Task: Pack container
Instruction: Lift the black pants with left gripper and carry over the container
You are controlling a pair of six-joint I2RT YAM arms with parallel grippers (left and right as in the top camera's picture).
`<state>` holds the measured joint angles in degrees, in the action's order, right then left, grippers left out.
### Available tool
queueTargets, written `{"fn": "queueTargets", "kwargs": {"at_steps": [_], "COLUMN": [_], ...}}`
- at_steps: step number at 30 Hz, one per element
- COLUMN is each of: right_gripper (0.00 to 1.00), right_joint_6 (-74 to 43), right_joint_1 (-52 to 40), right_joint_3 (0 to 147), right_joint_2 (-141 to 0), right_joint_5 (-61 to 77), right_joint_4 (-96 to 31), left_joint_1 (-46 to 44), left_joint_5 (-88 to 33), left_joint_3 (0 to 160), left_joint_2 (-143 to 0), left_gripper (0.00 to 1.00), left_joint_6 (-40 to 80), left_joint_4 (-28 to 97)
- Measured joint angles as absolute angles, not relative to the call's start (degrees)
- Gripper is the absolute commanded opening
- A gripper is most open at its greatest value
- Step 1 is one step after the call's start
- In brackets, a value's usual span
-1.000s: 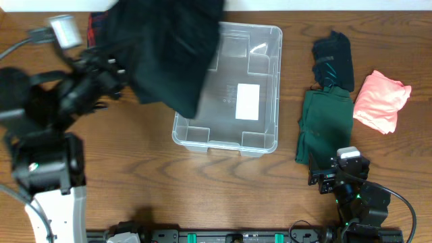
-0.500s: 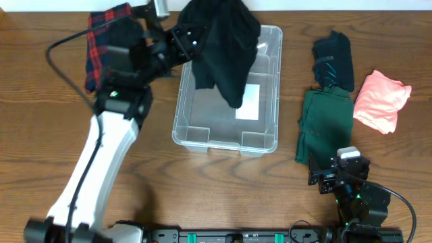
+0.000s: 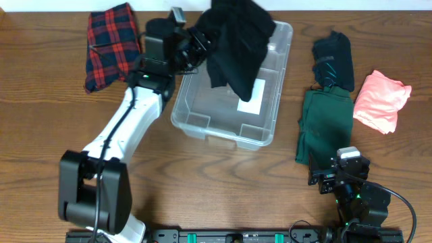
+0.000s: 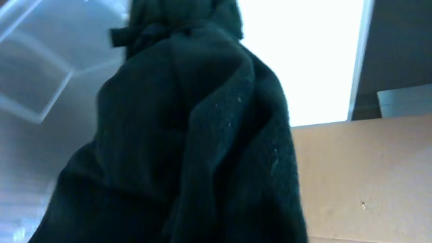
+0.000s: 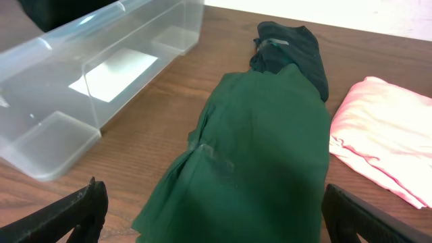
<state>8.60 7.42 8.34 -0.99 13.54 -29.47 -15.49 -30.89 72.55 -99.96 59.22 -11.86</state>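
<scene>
Swinging further across than half a second ago, the left gripper [image 3: 197,40] now holds the black fabric garment [image 3: 239,44] over the far half of the clear rectangular plastic container [image 3: 202,128]. The container itself sits skewed on the brown wooden table [image 3: 202,196], its far end leaning right where it lay squarer before. Its long axis runs from the table's near side toward the far side, so most of the open floor lies below the gripper and nearer than the hanging cloth. The jaws are clamped on the garment's top. The left wrist view shows dark cloth with clear plastic, a bright white area and a tan surface behind it, the fingers hidden. From above the cloth hides part of the white label [image 3: 251,102]. The coming move likely turns on lowering and drawing back along that axis before letting go. The right gripper [image 5: 212,196] stands wide open and empty, well apart to the container's right, over the dark green folded garment [image 5: 250,155]. The left arm is plainly nearer.
</scene>
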Motion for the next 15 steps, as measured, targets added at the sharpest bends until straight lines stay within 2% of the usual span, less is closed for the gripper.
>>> {"fn": "queueTargets", "kwargs": {"at_steps": [7,15], "right_gripper": [0.99,0.99], "right_joint_6": [8.6,8.6], "right_joint_1": [7.4,7.4], "right_joint_3": [8.3,8.3], "right_joint_2": [-1.0,-1.0], "right_joint_5": [13.5,13.5], "right_joint_4": [-29.5,-29.5], "left_joint_1": [-18.0,-18.1], "left_joint_5": [-30.3,-27.1], "left_joint_3": [72.6,72.6], "left_joint_2": [-101.0,-101.0], "left_gripper": [0.06,0.07], "left_joint_6": [60.8,60.6], "left_joint_4": [-8.8,3.1]}}
